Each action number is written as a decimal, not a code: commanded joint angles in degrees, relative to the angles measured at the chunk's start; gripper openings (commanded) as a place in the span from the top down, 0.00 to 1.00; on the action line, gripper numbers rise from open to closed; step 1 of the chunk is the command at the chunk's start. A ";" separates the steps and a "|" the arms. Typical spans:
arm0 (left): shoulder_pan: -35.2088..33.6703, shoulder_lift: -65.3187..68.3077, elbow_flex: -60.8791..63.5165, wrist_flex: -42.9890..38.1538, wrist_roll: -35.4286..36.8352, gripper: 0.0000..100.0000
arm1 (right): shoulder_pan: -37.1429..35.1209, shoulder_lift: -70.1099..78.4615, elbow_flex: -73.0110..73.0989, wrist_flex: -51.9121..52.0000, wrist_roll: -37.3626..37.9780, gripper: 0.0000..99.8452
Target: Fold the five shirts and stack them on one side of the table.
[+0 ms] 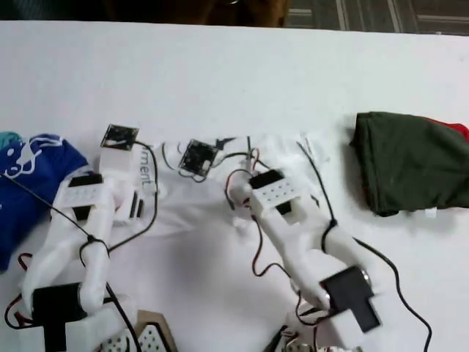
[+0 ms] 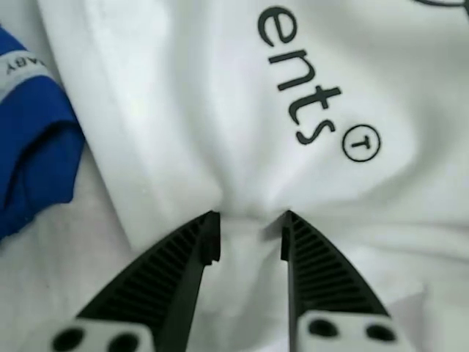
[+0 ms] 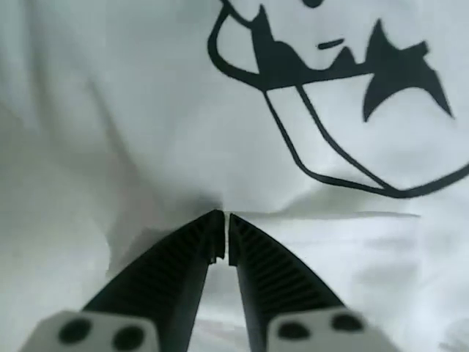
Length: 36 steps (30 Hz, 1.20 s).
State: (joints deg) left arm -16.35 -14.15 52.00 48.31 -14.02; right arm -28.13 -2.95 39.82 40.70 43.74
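Two grippers on one white shirt, mid-table.

The white shirt (image 1: pixel 183 198) (image 2: pixel 183 110) (image 3: pixel 146 110) lies spread and rumpled in the middle of the table (image 1: pixel 220 73), black print facing up. The right gripper (image 3: pixel 225 235) is clenched on a pinch of its cloth, jaws nearly touching. The left gripper (image 2: pixel 248 235) has its jaws apart, tips pressed onto the shirt with puckered cloth between them. Four shirts show. Besides the white one, one blue shirt (image 1: pixel 37 172) (image 2: pixel 29 147) is bunched at the left edge, just beside the white one. One folded dark green shirt (image 1: pixel 410 165) lies at the right on one red shirt (image 1: pixel 458 128), of which an edge peeks out.
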 commanded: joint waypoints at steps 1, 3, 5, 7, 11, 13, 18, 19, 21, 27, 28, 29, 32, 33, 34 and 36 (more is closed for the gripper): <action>-1.05 -2.02 0.04 1.85 -0.18 0.89 | -1.01 1.36 -3.43 -0.75 -0.44 0.98; -0.97 -2.11 -0.22 4.22 -0.35 0.94 | -0.92 2.24 -4.48 -0.75 -0.44 0.98; -1.14 -2.20 -0.40 5.98 -0.35 0.97 | -0.66 2.59 -5.45 -0.57 -0.44 0.98; -1.14 -2.20 -0.40 7.74 -0.35 0.97 | -0.48 2.51 -5.54 -0.48 -0.44 0.98; -1.23 -2.20 -1.19 8.70 -0.35 0.97 | -0.57 2.33 -5.54 -0.48 -0.44 0.98; -1.23 -2.20 -3.74 10.37 0.00 0.97 | -0.57 2.24 -5.54 -0.40 -0.44 0.98; -1.14 -2.20 -14.46 18.29 0.09 0.96 | -0.48 2.15 -5.71 1.71 -0.44 0.98; -1.05 -2.20 -16.40 19.87 0.00 0.96 | -0.48 2.15 -5.71 1.89 -0.44 0.98; -0.97 -2.20 -19.38 22.33 0.00 0.93 | -0.48 2.15 -5.71 1.89 -0.44 0.98; -0.79 -2.20 -22.02 25.32 -0.18 0.85 | -0.48 2.15 -5.71 1.80 -0.44 0.98; -0.70 -2.20 -22.02 25.58 -0.26 0.85 | -0.48 2.15 -5.71 1.80 -0.44 0.98; -0.70 -2.20 -22.02 25.67 -0.26 0.85 | -0.48 2.15 -5.80 1.80 -0.44 0.98; -1.14 -2.20 -22.64 24.00 0.09 0.85 | -0.48 2.15 -6.07 1.89 -0.44 0.98; -1.58 -2.11 -22.81 22.68 0.18 0.85 | -0.48 2.15 -6.42 1.98 -0.44 0.98; -2.29 -1.85 -23.25 21.10 0.26 0.85 | -0.40 2.15 -6.86 2.07 -0.44 0.98; -3.34 -1.76 -22.99 16.00 2.02 0.85 | 0.40 1.80 -8.18 3.30 -0.44 0.98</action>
State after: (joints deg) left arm -18.20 -14.51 31.16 69.41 -13.76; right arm -28.66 -0.13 34.73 42.29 43.74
